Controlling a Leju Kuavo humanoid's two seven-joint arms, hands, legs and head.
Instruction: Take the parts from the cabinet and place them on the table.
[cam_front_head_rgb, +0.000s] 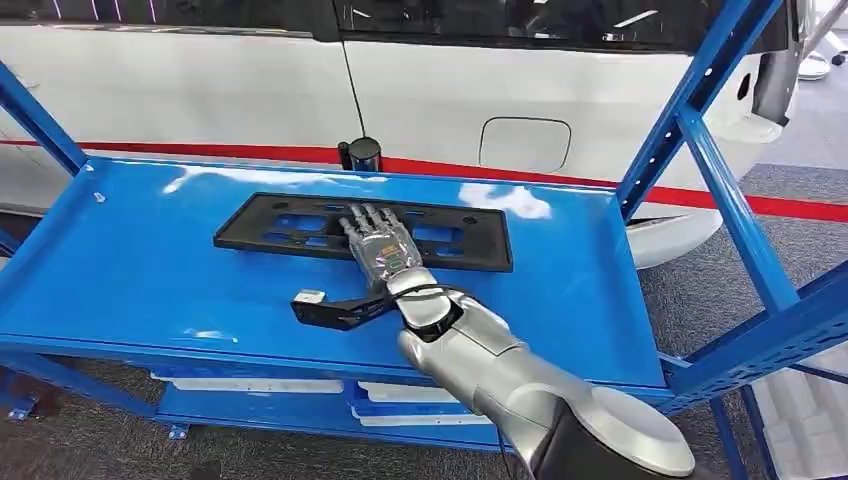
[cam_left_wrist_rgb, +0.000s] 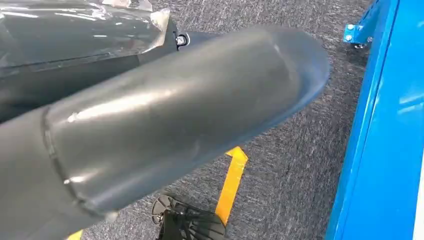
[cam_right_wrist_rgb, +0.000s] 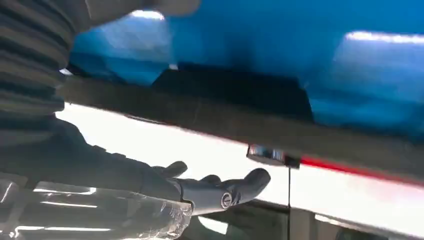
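A flat black plastic frame (cam_front_head_rgb: 290, 225) with several cut-outs lies on the blue shelf (cam_front_head_rgb: 140, 270) of the cabinet, toward its back. My right hand (cam_front_head_rgb: 380, 245) reaches over the frame's near edge, fingers stretched out flat and holding nothing; whether it touches the frame I cannot tell. In the right wrist view the dark fingers (cam_right_wrist_rgb: 225, 192) are straight and apart from the blurred frame (cam_right_wrist_rgb: 225, 120). A smaller black bracket (cam_front_head_rgb: 325, 308) with a pale end is fixed to my right wrist. My left hand's plastic-wrapped back (cam_left_wrist_rgb: 75, 25) shows while the arm hangs; its fingers are hidden.
A white car (cam_front_head_rgb: 200, 90) with a red stripe stands right behind the cabinet. A black cylinder (cam_front_head_rgb: 363, 153) sits at the shelf's back edge. Blue uprights (cam_front_head_rgb: 700, 110) rise on the right. White parts lie on the lower shelf (cam_front_head_rgb: 250, 385). Grey carpet with yellow tape (cam_left_wrist_rgb: 232, 180) lies below.
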